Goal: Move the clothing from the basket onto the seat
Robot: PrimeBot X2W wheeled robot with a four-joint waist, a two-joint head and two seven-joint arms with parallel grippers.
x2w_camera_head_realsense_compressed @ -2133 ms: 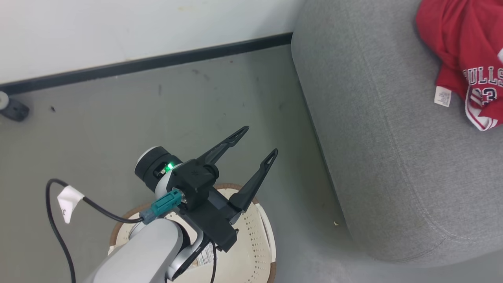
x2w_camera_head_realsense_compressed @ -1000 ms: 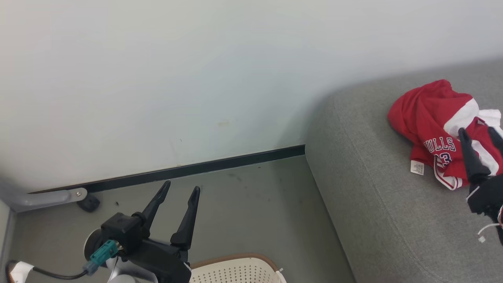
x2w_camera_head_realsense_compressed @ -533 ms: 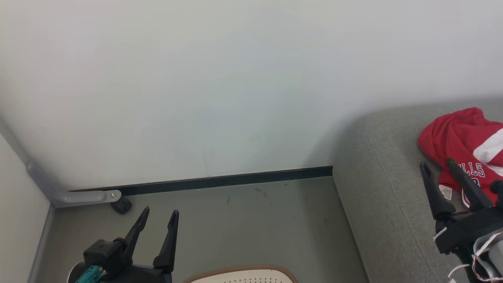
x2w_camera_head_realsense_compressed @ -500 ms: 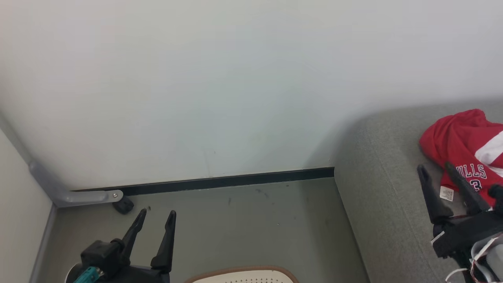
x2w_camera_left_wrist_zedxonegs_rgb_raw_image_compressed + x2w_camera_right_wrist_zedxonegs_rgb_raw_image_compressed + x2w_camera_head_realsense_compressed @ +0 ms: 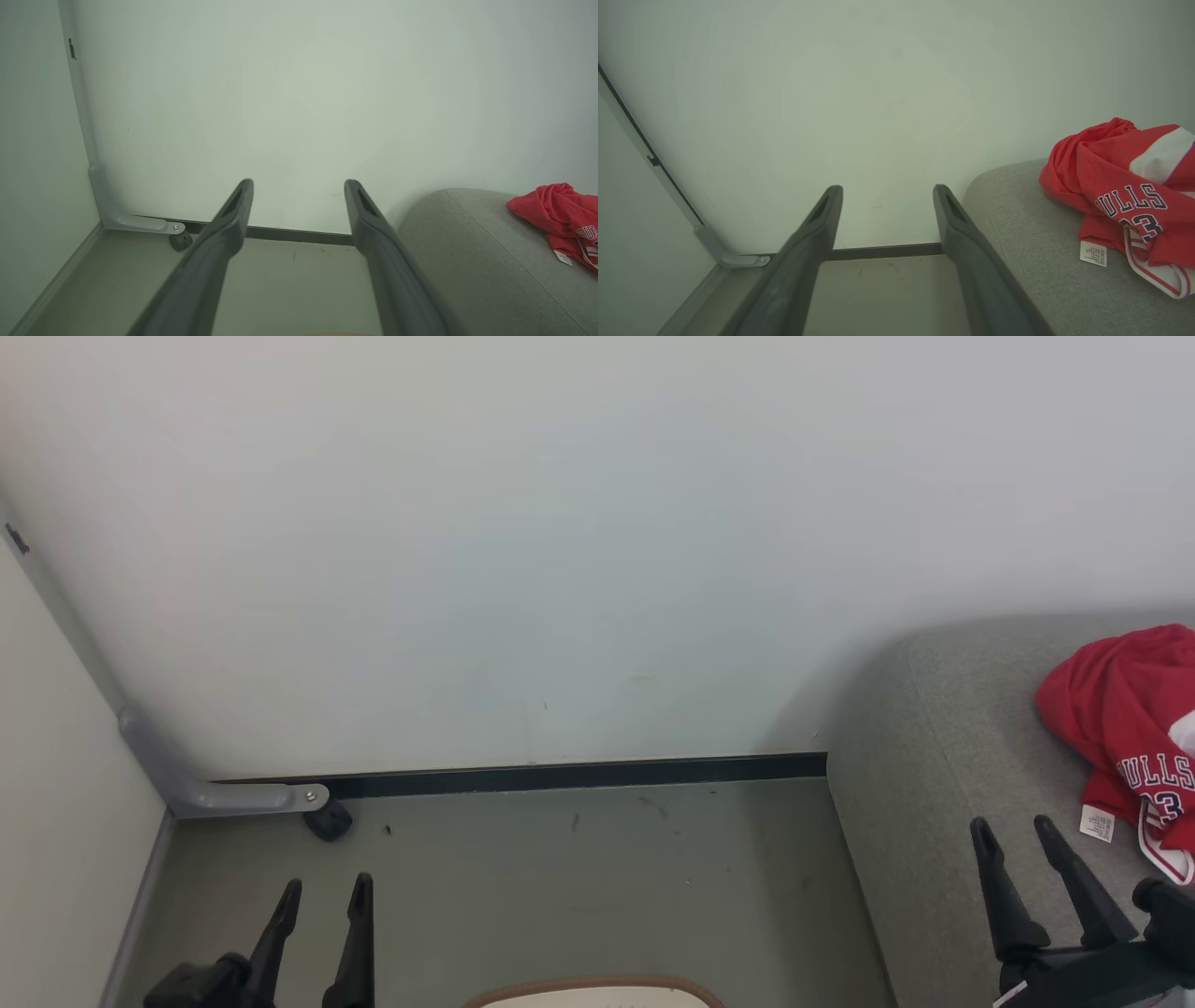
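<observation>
The red clothing [image 5: 1125, 728] with white trim and "BULLS 23" print lies heaped on the grey seat [image 5: 943, 784] at the right; it also appears as clothing [image 5: 1120, 205] on the seat [image 5: 1041, 270] and clothing [image 5: 556, 217] on the seat [image 5: 481, 261]. A sliver of the basket [image 5: 597, 992], cream with a brown rim, peeks in at the bottom edge. My left gripper [image 5: 324, 887] stands open and empty at the lower left, left of the basket. My right gripper [image 5: 1013, 828] stands open and empty over the seat's front, left of the clothing.
A pale wall with a dark baseboard [image 5: 579, 773] runs behind the grey floor [image 5: 579, 887]. A grey metal bracket [image 5: 233, 795] and a small black wheel [image 5: 329, 821] sit in the left corner, where a side panel meets the wall.
The head camera has lifted and turned, so the basket has slid almost off the bottom edge. Both grippers sit lower in view, still open and empty.
</observation>
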